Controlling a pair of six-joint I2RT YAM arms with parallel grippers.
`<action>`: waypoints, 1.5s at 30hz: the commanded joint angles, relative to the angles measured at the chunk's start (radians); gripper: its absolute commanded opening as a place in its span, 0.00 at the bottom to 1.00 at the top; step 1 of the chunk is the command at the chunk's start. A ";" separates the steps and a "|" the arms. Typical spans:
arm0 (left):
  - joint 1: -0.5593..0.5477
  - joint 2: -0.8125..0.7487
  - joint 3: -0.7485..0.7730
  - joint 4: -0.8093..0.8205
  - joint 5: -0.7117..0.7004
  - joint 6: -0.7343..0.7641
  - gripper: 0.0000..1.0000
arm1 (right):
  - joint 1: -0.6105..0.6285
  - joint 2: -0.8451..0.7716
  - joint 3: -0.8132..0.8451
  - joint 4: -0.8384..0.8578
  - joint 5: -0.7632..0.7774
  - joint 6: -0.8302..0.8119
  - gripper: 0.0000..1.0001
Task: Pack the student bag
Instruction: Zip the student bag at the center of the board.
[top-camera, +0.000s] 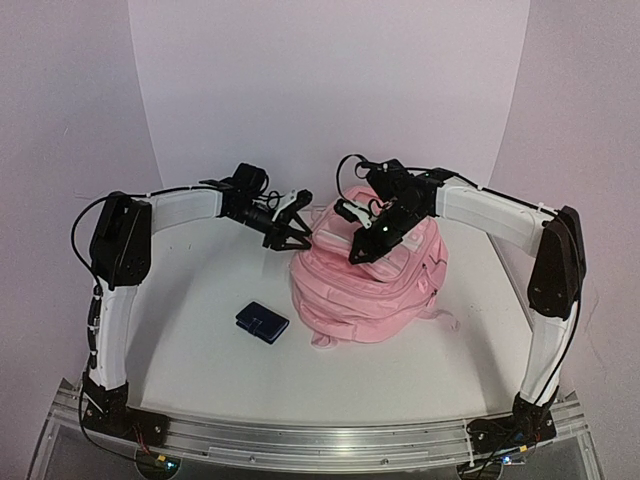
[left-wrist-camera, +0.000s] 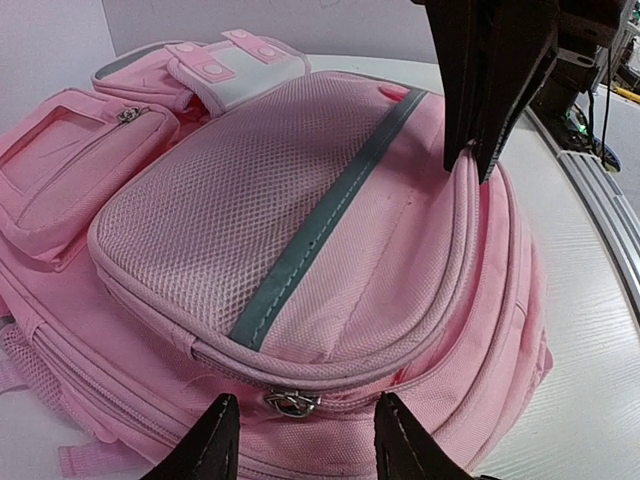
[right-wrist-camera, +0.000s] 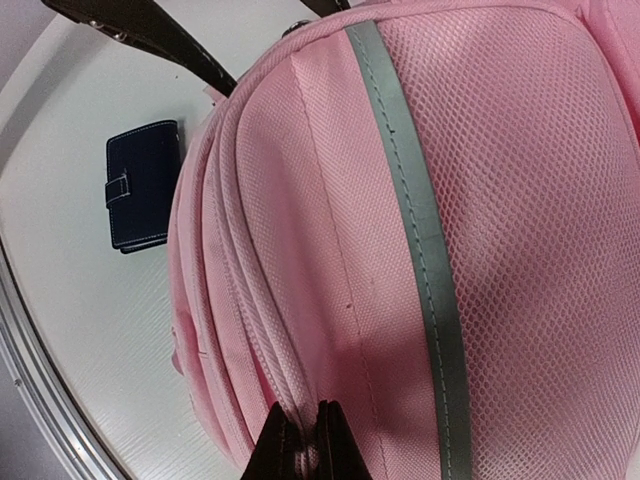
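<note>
We are clamping the right fingers (left-wrist-camera: 495, 80) on the front-pocket seam of the pink backpack (top-camera: 365, 290) while holding the left fingers (left-wrist-camera: 210, 445) parted astride its zip pull (left-wrist-camera: 290, 403).

Navy wallet (top-camera: 262, 322) near pink student bag (top-camera: 365, 285)

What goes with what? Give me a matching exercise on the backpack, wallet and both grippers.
1. large soft pink fabric backpack
2. small navy fold-over wallet
3. left gripper
4. right gripper

a. shut on a pink seam
b. open, astride a metal zip pull
c. lying pockets up on the white table
d. flat, untouched, beside the bag

Pairs: 1-c, 2-d, 3-b, 4-a
</note>
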 joint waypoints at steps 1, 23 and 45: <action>-0.004 0.019 0.052 -0.019 0.047 0.035 0.42 | -0.007 0.016 -0.004 -0.048 0.057 0.014 0.03; -0.004 -0.112 -0.113 0.048 0.021 -0.012 0.11 | -0.007 0.037 0.028 -0.054 0.075 0.019 0.00; 0.000 -0.133 -0.155 0.178 -0.135 0.072 0.40 | -0.007 0.030 0.024 -0.067 0.060 0.017 0.00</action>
